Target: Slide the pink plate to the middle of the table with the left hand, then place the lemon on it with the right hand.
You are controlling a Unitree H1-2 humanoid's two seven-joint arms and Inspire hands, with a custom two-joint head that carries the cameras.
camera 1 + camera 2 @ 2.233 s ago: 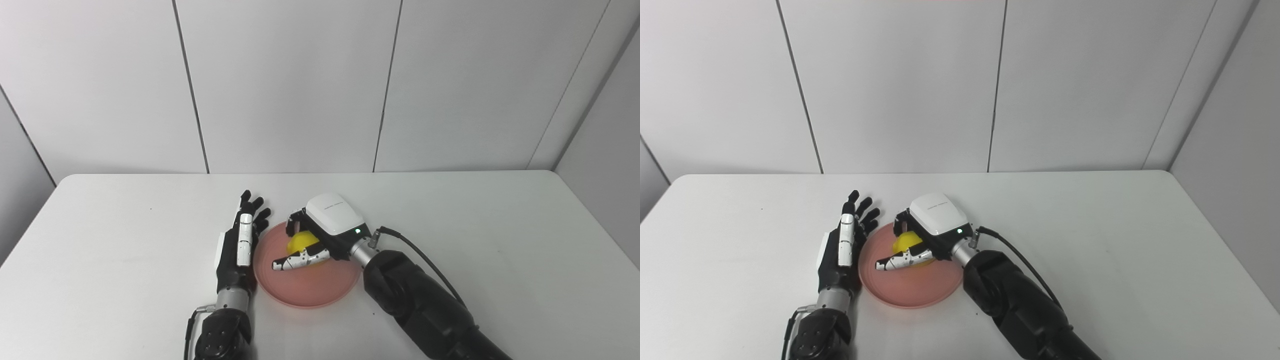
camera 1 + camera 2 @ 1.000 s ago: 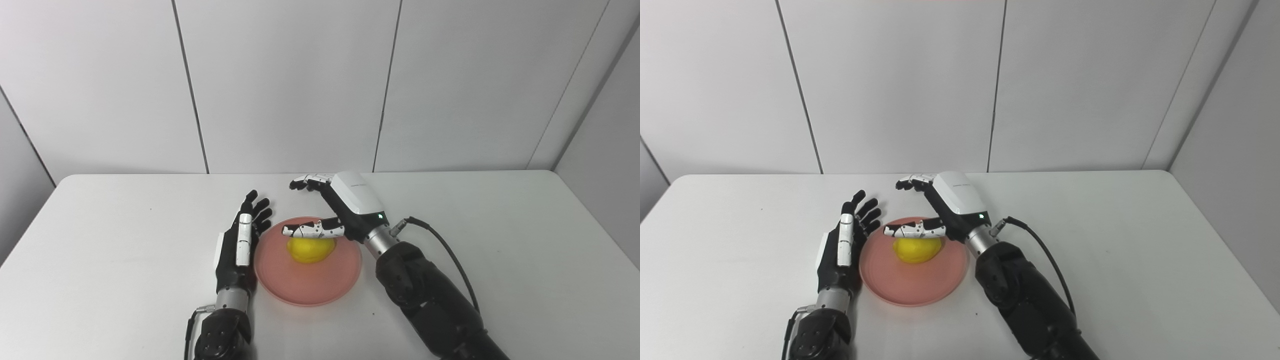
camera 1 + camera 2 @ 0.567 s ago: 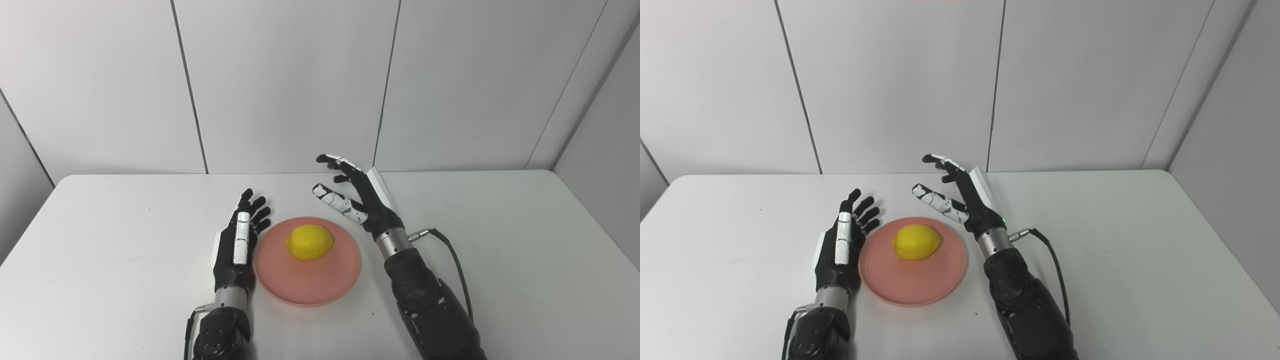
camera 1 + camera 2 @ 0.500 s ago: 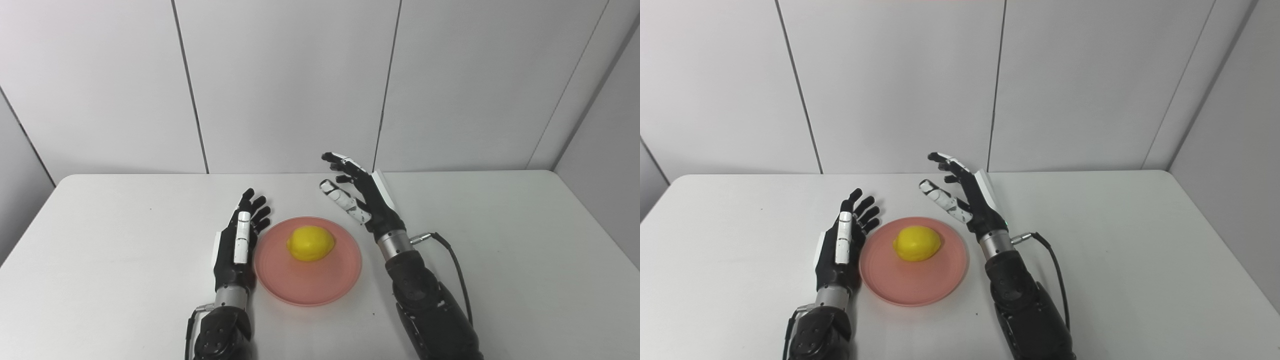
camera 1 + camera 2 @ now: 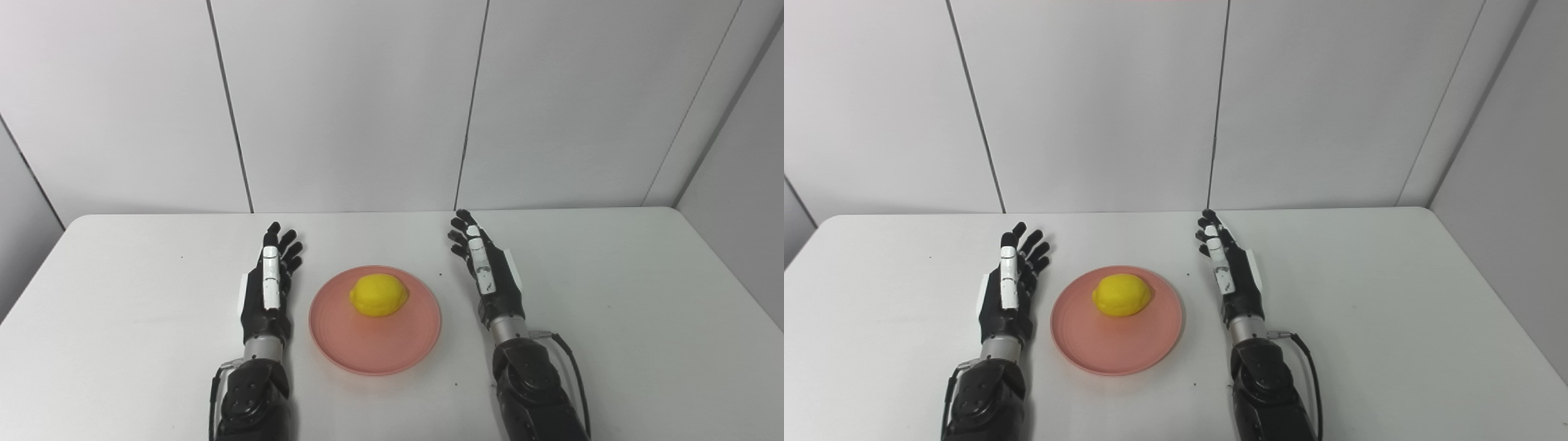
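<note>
A yellow lemon (image 5: 378, 294) lies on the far half of a pink plate (image 5: 375, 340) in the middle of the white table (image 5: 122, 318). My left hand (image 5: 267, 293) is open and empty, edge-on to the table just left of the plate, apart from it. My right hand (image 5: 488, 275) is open and empty, edge-on to the right of the plate, apart from it. The same scene shows in the right eye view, with the lemon (image 5: 1121, 294), the plate (image 5: 1115, 343), my left hand (image 5: 1009, 290) and my right hand (image 5: 1232, 274).
A white panelled wall (image 5: 355, 104) stands behind the table's far edge. A black cable (image 5: 572, 373) runs along my right forearm. Bare table top lies to the left and right of both hands.
My right hand let go of the lemon on the plate, lifted off and drew back to the right of the plate. My left hand shifted a little left, away from the rim.
</note>
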